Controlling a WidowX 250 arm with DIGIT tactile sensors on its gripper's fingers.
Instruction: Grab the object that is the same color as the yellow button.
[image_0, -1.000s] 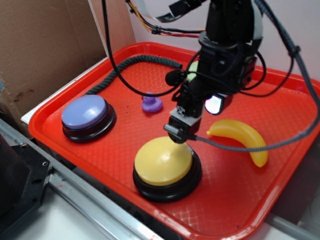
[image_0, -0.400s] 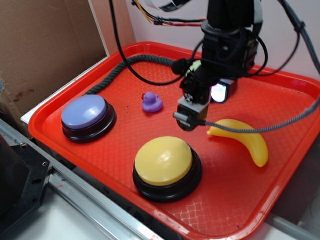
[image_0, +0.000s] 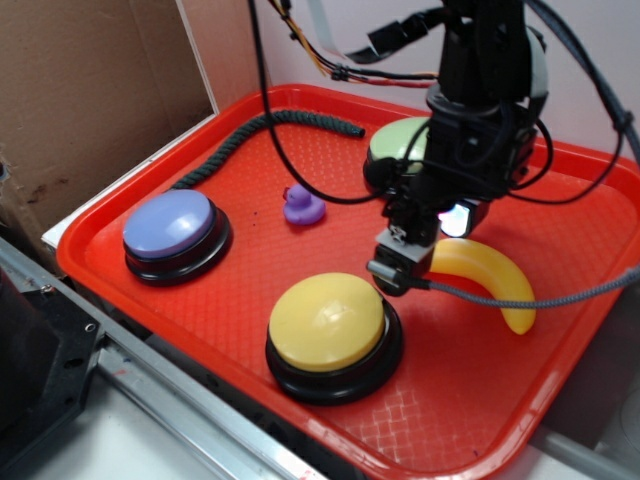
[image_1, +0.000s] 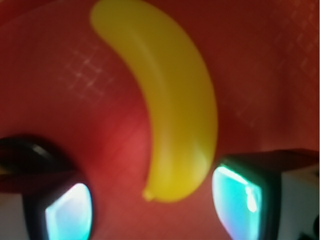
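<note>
Gripper (image_1: 150, 200) open, jaws straddling the stem end of the banana (image_1: 165, 110), not touching yet. Banana lies flat on the red tray (image_0: 180, 300), just right of the yellow button (image_0: 327, 320). Risk: glossy curved plastic (only the tip sits between the pads) could squirt out on closing. Descending off-centre may nudge it sideways.

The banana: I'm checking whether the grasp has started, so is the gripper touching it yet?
Apart. In the wrist view the banana lies between the open gripper fingers, with red tray showing between its end and the left finger, and at the right too.
</note>
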